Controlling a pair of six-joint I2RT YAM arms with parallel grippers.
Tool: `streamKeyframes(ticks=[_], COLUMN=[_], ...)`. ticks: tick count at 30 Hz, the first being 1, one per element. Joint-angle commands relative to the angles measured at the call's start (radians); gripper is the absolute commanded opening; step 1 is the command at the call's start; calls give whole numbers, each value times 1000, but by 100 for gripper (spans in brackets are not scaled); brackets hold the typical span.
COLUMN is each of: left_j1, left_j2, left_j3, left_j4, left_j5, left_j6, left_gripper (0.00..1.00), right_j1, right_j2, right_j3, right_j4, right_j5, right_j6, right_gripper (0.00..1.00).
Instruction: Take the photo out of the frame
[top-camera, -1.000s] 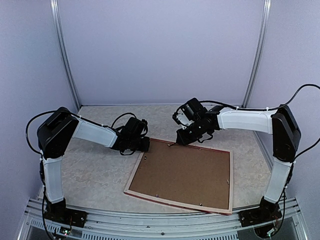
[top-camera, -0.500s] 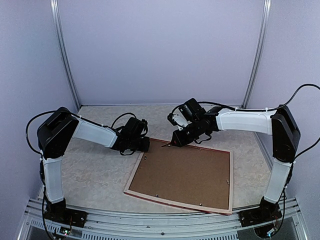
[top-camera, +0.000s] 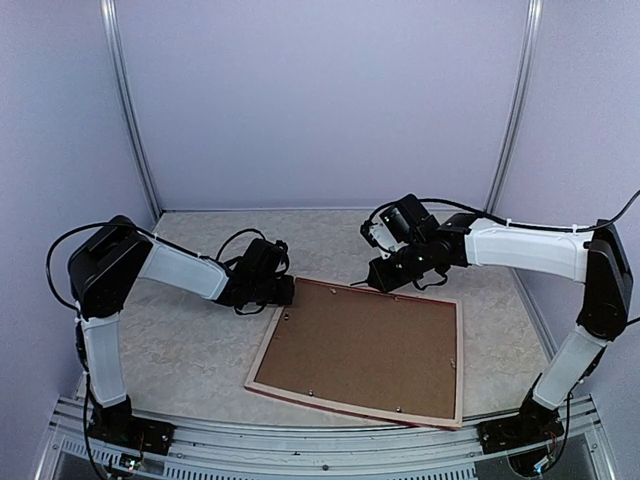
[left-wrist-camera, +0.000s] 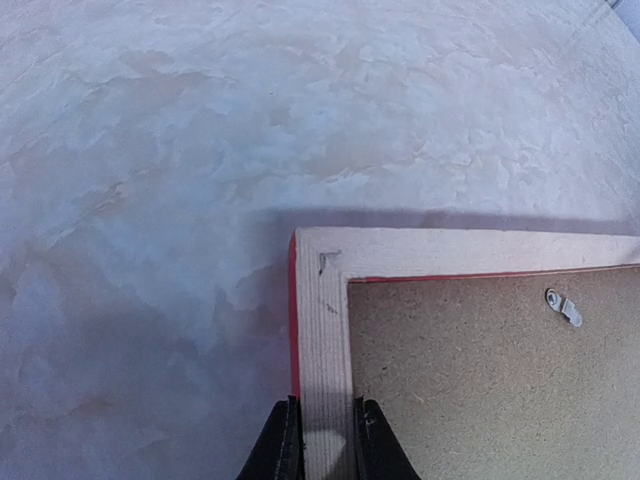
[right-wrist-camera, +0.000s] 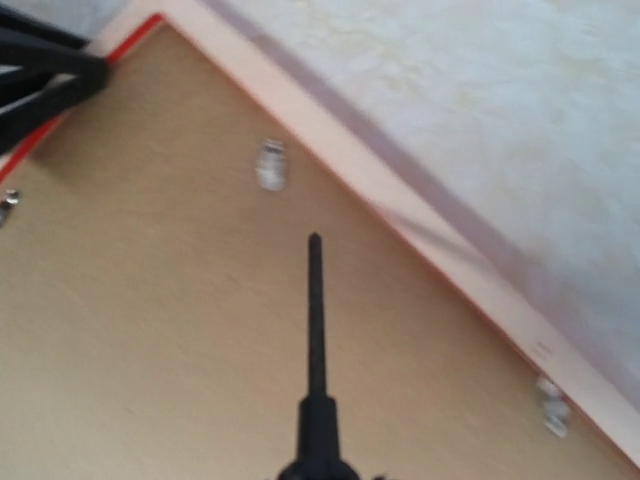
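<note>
The frame (top-camera: 262, 360) lies face down on the table, pale wood back up, with a thin red edge showing. A brown backing board (top-camera: 365, 350) fills it and hides the photo. My left gripper (top-camera: 288, 290) is shut on the frame's left rail near the far left corner. In the left wrist view, its fingertips (left-wrist-camera: 283, 440) clamp the pale rail (left-wrist-camera: 325, 330). My right gripper (top-camera: 385, 275) hovers over the far edge, shut on a screwdriver. The screwdriver's black shaft (right-wrist-camera: 316, 320) points down at the board beside a metal clip (right-wrist-camera: 271, 163).
More small metal clips hold the board in: one by the far right rail (right-wrist-camera: 552, 410) and one near the left corner (left-wrist-camera: 563, 307). Pale marbled tabletop (top-camera: 190, 340) surrounds the frame. Purple walls enclose the cell.
My right arm has swung right along the frame's far edge, carrying the screwdriver tip away from the far left corner. The left gripper keeps its hold on the rail.
</note>
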Motion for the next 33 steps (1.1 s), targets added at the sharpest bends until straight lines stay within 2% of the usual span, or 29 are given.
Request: streamKeyframes(ticks=[1, 4, 9, 12, 16, 21, 27, 33], left_j1=[25, 17, -25, -57, -98, -112, -107, -92], left_j2=[-47, -93, -191, -225, -205, -105, 36, 139], left_j3=[-111, -158, -154, -98, 24, 166, 326, 451], left_j4=[-102, -109, -124, -111, -102, -110, -186, -237], left_j5=[-10, -12, -39, -37, 52, 234, 356, 439], left_j6=[-36, -30, 62, 180, 348, 519, 657, 724], left_gripper=[14, 20, 53, 62, 67, 69, 70, 70], right_j1=[-7, -10, -15, -18, -23, -25, -25, -25], right_j2=[-85, -137, -220, -261, -300, -342, -382, -397], right_j3=[-48, -86, -156, -192, -229, -259, -308, -335], right_j4=[-54, -86, -125, -131, -131, -133, -134, -122], right_j5=[81, 109, 152, 165, 179, 173, 159, 163], right_j6=[35, 54, 95, 116, 137, 160, 191, 201], right_gripper=[0, 0, 0, 0, 0, 0, 0, 0])
